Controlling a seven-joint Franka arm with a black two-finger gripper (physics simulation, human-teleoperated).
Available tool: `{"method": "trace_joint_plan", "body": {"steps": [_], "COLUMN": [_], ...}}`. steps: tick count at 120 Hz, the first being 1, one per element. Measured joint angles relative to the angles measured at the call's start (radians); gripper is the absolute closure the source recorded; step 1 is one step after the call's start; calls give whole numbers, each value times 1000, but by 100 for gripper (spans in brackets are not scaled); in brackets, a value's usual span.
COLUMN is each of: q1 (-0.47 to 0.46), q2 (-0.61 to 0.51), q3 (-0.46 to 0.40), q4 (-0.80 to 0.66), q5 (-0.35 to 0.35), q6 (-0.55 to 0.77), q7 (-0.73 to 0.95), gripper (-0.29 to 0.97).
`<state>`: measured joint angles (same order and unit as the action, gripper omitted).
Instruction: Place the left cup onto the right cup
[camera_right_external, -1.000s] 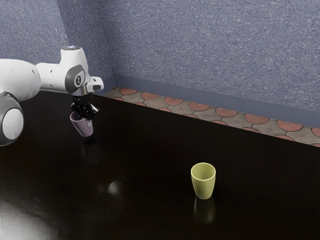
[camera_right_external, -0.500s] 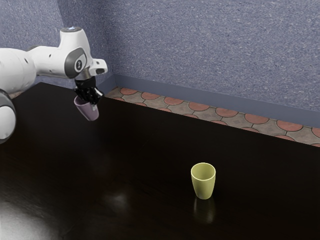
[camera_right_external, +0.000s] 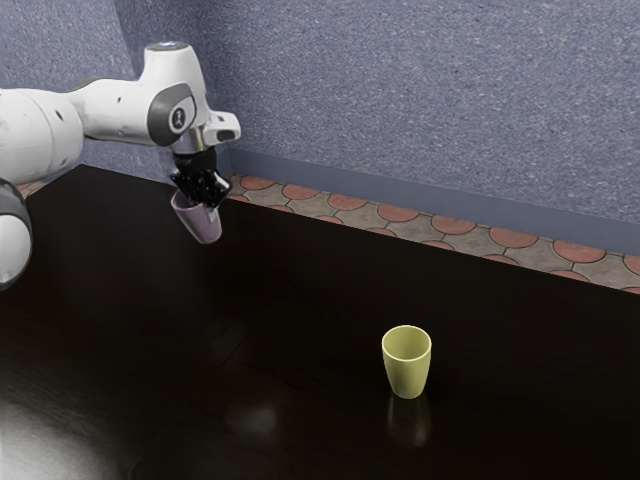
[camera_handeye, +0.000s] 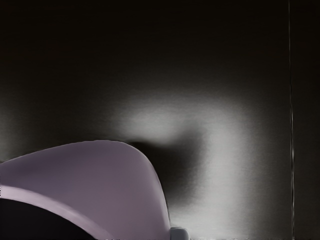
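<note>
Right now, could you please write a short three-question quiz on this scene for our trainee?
1. True or false: the purple cup hangs tilted in the gripper, clear of the table.
2. In the exterior view, where is the purple cup relative to the yellow-green cup? A) to its upper left B) to its right C) directly above it
3. Short answer: is the yellow-green cup upright or lying on its side?

Key: 1 true. 2 A. 3 upright, standing on the table with its mouth up.
</note>
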<state>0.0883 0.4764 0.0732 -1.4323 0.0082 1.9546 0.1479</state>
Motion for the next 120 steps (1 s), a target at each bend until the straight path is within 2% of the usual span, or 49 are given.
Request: {"method": "trace_joint_plan", "body": {"steps": [64, 120], "q1": [-5, -10], "q2": [-8, -9], "q3": [-129, -282], "q4": [37, 47], "q5": [14, 94], "q6": [-92, -133], "q7": [-97, -211], "gripper": [78, 78]}}
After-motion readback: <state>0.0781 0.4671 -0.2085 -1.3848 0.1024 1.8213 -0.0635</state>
